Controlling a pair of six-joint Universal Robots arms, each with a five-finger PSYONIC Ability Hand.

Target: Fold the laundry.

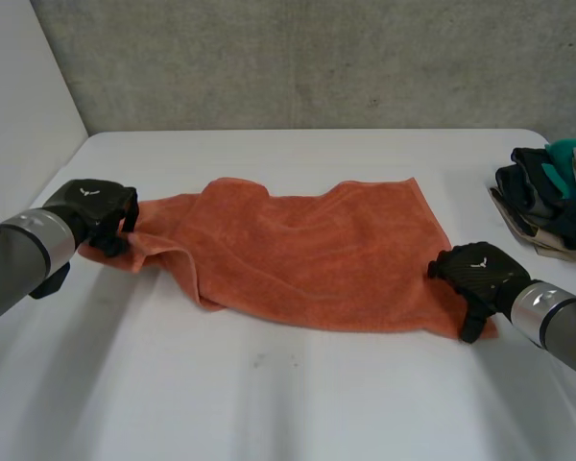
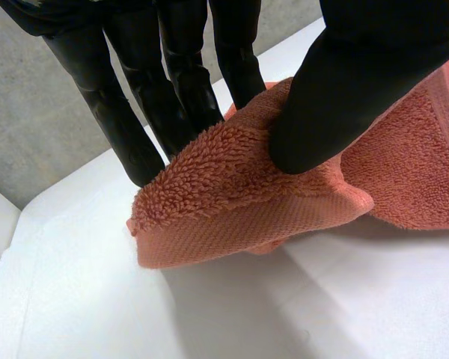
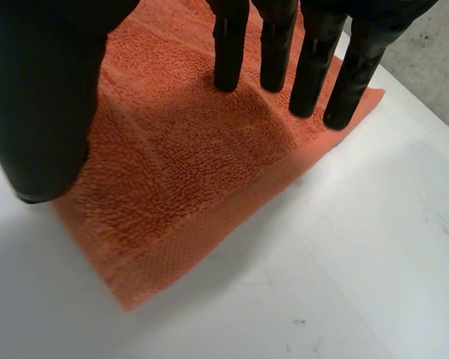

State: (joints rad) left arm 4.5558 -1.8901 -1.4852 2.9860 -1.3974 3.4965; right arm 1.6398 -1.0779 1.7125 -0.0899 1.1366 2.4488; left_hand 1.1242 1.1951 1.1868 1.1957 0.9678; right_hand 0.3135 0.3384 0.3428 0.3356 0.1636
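The head view takes in the whole orange towel (image 1: 307,254), spread across the middle of the white table (image 1: 269,403) with its left part bunched into a loose fold, and the 2 arms coming in at opposite ends of it. The wrist views give the detail of each hold, which the head view hides behind the backs of the hands.

At the table's far right edge sits a pile of clothes (image 1: 547,197) in dark, teal and beige, a small gap from the towel and close to the right hand. A grey concrete wall (image 1: 317,58) stands behind the table. Nothing lies between the hands except the towel.

The left hand (image 1: 98,213) is at the towel's left corner. In its own wrist view the left thumb (image 2: 337,97) presses onto the top of the corner while the left fingers (image 2: 135,134) stand behind it, so the corner is pinched between them and raised a little off the table.

The right hand (image 1: 475,272) is at the towel's near right corner. In its wrist view the right fingers (image 3: 310,75) are straight and spread slightly, their tips resting on the flat cloth just inside the edge. The right thumb (image 3: 45,112) is held apart from them near the towel's edge, gripping nothing.
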